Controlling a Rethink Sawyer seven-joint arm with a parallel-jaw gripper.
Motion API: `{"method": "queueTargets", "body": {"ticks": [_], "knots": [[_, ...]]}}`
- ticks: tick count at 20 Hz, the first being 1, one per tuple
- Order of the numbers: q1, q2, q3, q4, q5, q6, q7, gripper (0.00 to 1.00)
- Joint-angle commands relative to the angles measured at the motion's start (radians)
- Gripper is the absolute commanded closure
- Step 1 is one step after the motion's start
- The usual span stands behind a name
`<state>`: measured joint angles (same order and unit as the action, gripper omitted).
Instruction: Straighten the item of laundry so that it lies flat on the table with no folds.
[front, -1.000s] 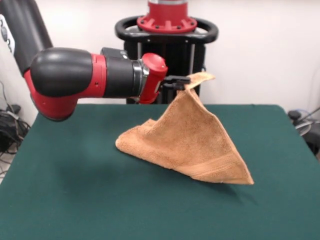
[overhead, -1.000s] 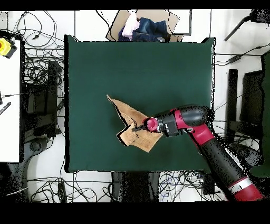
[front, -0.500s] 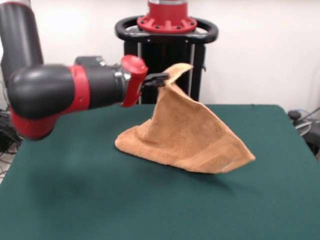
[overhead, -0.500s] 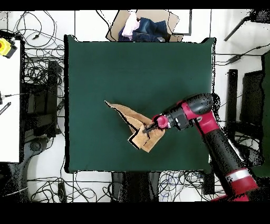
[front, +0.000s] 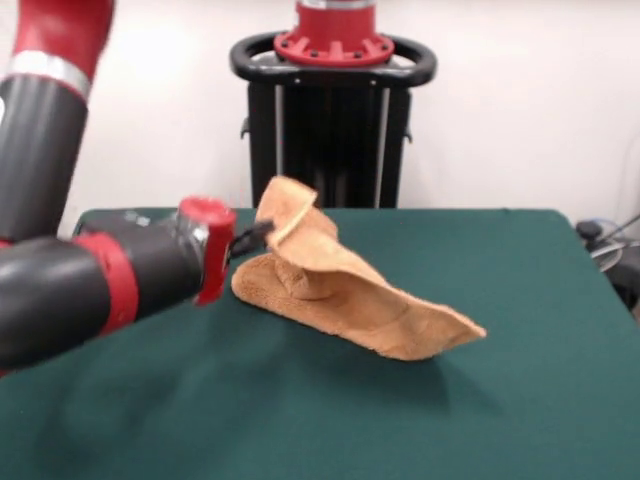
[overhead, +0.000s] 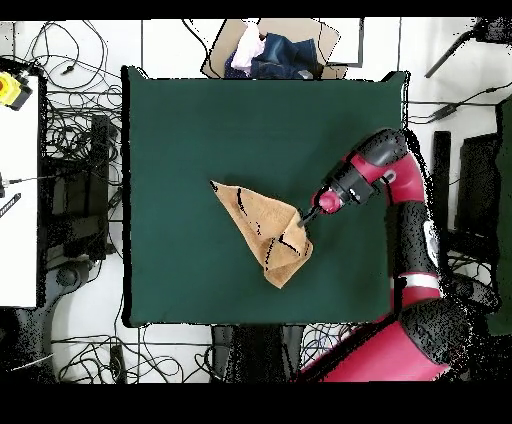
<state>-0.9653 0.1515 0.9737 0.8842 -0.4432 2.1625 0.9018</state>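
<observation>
No text, label, brand, number or sign could be read in either view. Nothing legible was found on the red and black arm, on the towel or on the green surface. The yellow object on the white side table and the clutter beyond the surface's far edge in the overhead view were too small for any marking to be made out.
</observation>
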Motion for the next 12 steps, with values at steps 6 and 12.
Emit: {"method": "queueTargets", "body": {"ticks": [6,12], "knots": [[0.086,0.191,0.143,-0.501,-0.06,-0.053,-0.415,1.0],[0.079,0.216,0.167,-0.529,-0.091,-0.091,-0.469,1.0]]}}
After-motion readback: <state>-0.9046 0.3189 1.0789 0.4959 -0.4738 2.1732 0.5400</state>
